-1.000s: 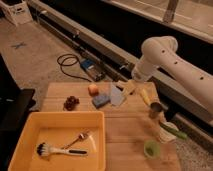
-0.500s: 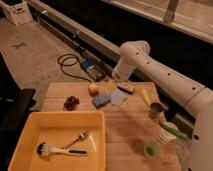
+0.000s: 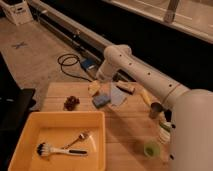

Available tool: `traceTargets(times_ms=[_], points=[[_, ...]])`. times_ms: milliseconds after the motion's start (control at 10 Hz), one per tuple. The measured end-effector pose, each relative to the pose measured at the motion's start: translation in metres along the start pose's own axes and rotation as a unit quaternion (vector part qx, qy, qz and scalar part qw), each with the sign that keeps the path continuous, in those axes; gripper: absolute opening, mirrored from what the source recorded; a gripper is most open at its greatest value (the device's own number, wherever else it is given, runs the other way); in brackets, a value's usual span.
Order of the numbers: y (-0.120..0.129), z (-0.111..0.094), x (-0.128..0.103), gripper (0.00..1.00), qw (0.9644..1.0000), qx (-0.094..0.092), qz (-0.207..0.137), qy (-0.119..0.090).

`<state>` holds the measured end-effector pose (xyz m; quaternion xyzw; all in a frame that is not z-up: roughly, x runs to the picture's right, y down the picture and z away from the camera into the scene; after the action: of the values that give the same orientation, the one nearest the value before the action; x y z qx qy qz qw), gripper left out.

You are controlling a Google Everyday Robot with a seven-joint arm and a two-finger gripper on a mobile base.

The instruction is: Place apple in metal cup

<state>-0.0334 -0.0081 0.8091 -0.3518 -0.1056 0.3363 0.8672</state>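
The apple (image 3: 93, 88), reddish orange, lies on the wooden table (image 3: 130, 130) near its far edge, left of centre. My gripper (image 3: 99, 80) hangs just above and behind it at the end of the white arm (image 3: 145, 75), open, with its lower end partly covering the apple. The metal cup (image 3: 155, 110), a small dark cylinder, stands upright at the right side of the table, well away from the gripper.
A yellow tray (image 3: 30, 130) at the front left holds a brush (image 3: 59, 150) and a fork (image 3: 80, 136). A dark red cluster (image 3: 71, 102), blue sponge (image 3: 101, 100), pale cloth (image 3: 118, 95) and yellow item (image 3: 145, 96) surround the apple. White cup (image 3: 165, 132) and green cup (image 3: 151, 148) stand front right.
The arm has swung left across the table, and the gripper has come from the right side to just above the apple. The objects on the table have not moved.
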Motion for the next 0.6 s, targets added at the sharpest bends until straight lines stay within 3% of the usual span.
traceTargets(times_ms=[400,600], points=[[0.0,-0.0001,0.0005,0.8,1.0,0.001,0.0,0.0],[-0.0068,0.0071,-0.0035,0.8,0.9998,0.006,0.013,-0.017]])
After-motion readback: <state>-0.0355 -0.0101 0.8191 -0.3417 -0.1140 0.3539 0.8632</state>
